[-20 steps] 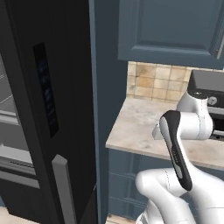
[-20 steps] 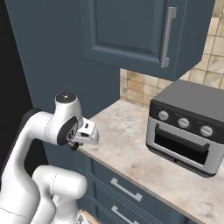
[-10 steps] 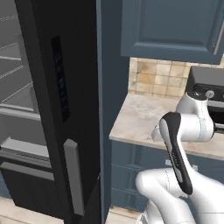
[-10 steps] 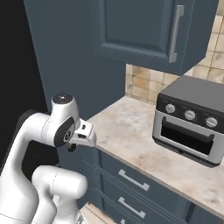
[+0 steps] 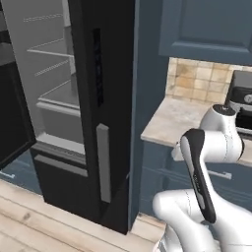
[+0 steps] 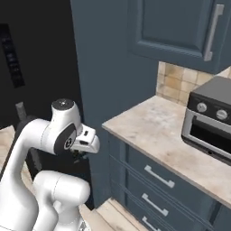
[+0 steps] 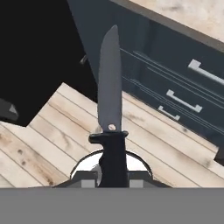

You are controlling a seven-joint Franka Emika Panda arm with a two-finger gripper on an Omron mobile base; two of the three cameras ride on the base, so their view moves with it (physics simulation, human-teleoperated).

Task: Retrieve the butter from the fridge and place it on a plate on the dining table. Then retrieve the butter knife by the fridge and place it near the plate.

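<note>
The knife [image 7: 109, 100] is in the pincer [image 7: 113, 173], clamped by its dark handle, with the blade pointing straight out along the hand over the wooden floor [image 7: 52, 140] and towards the blue drawers [image 7: 175, 100]. The arm is tucked in low beside the worktop [image 6: 153, 126], just by the fridge [image 5: 98, 98], whose door stands open on pale bare shelves. I'd judge this to be the second half of the job: knife picked up, carry under way. No plate or table is in sight from here, so the next move looks like driving to the table, then setting the knife down near the plate.
</note>
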